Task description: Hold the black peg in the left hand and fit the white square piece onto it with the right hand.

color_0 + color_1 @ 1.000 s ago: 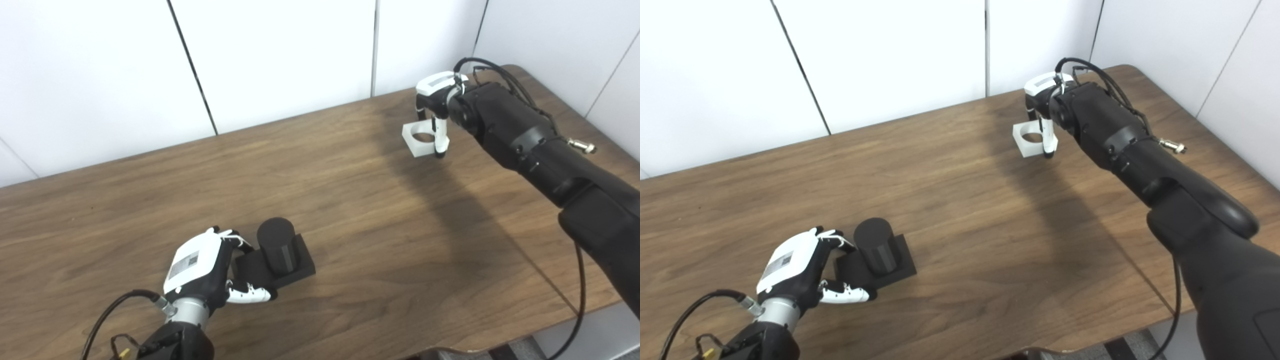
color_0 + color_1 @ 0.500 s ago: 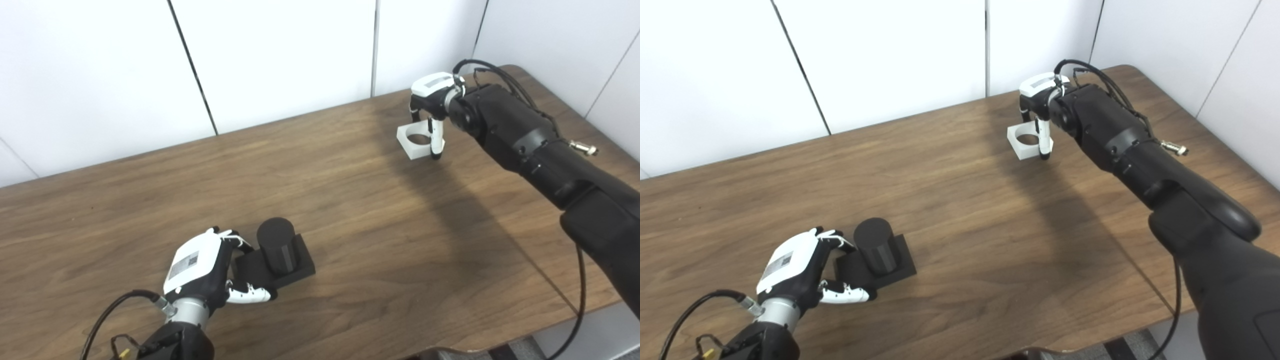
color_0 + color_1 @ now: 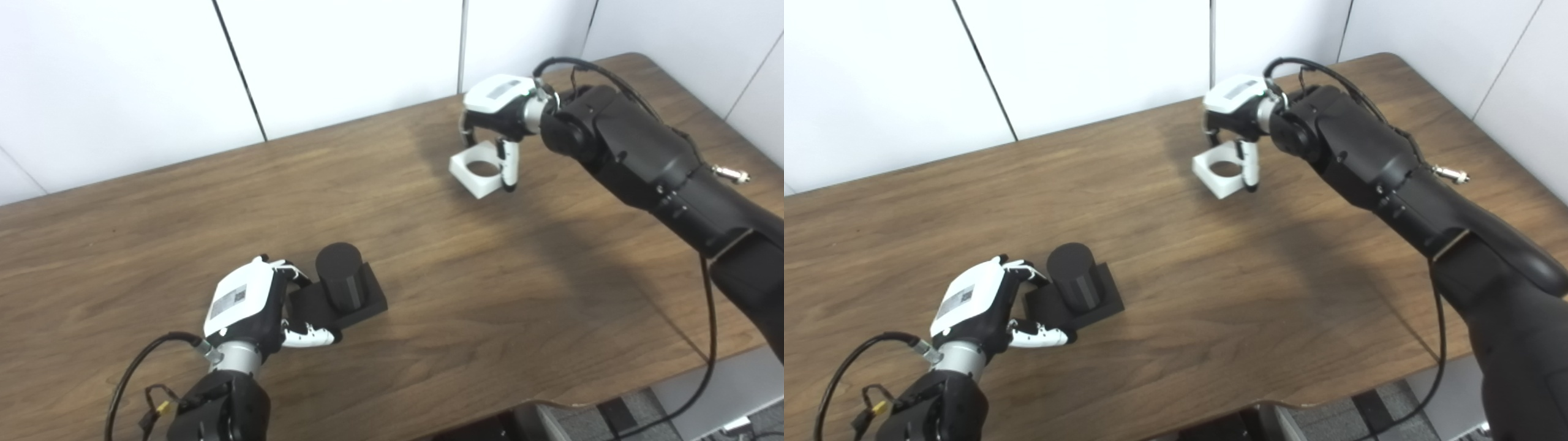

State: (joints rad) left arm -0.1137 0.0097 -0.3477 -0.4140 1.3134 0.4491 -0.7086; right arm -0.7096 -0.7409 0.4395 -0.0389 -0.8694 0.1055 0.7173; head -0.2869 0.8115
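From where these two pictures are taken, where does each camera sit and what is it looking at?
Left eye view: on the robot's head, looking down at the wooden table; shows the left hand gripping the black peg's base and the right hand holding the white square piece, the left arm entering from below and the right arm from the right.
Right eye view: beside it on the head, set slightly to the right, facing the same way; the same hands and arms show.
Shared: both show the same table, peg, piece and white wall.

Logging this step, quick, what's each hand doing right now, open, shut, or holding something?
Left hand: shut on the peg, gripping its base on the table.
Right hand: shut on the white piece.
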